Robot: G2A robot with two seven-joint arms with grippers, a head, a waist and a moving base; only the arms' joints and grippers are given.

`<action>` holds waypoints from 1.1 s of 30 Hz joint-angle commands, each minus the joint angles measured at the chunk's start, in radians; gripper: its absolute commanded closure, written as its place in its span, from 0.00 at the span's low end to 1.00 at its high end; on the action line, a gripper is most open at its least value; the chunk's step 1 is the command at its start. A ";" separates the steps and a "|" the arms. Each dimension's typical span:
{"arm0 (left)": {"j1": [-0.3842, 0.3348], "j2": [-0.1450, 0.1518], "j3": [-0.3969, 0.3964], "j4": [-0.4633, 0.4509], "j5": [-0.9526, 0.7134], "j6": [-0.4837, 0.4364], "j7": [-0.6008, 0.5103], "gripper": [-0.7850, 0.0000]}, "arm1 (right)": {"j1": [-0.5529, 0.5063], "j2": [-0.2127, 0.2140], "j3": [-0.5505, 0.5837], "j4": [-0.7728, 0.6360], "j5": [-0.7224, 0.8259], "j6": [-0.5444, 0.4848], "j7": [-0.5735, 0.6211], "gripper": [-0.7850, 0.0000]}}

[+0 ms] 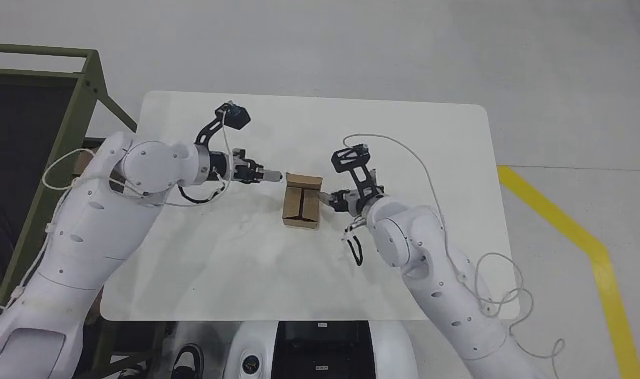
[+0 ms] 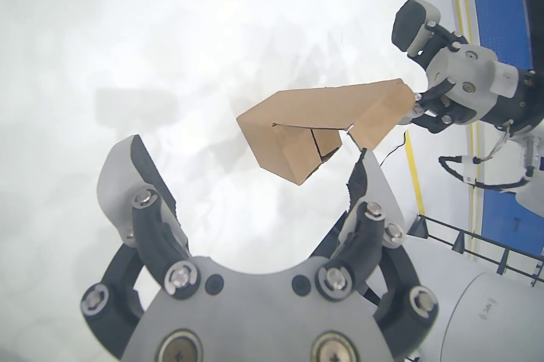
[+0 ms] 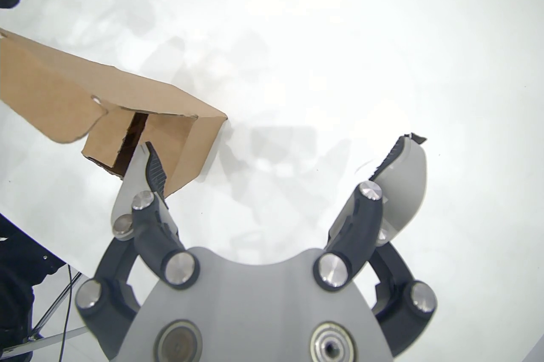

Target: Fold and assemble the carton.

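Observation:
A small brown carton (image 1: 302,199) lies on the white table (image 1: 400,129), near its middle, with the end flaps partly folded in. My left gripper (image 1: 272,176) hovers just beside one end of it. In the left wrist view this gripper (image 2: 248,149) is open, one fingertip (image 2: 361,164) close to a loose flap of the carton (image 2: 297,125). My right gripper (image 1: 333,201) is at the opposite end. In the right wrist view it (image 3: 276,155) is open, and one finger (image 3: 151,164) hovers beside the carton (image 3: 127,104).
A green-framed rack (image 1: 60,89) stands off the table's left side. A yellow line (image 1: 560,219) runs across the floor to the right. A thin white cable (image 1: 420,169) loops over the table from the right arm.

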 commanded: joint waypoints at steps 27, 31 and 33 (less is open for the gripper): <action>-0.124 -0.063 0.169 0.107 0.033 0.083 0.122 0.00 | 0.108 -0.010 -0.111 0.099 -0.003 -0.226 0.228 0.00; -0.121 -0.066 0.177 0.111 0.040 0.085 0.117 0.00 | 0.125 -0.016 -0.126 0.118 -0.003 -0.213 0.234 0.00; -0.123 -0.069 0.185 0.115 0.043 0.082 0.109 0.00 | 0.131 -0.019 -0.131 0.125 -0.002 -0.205 0.235 0.00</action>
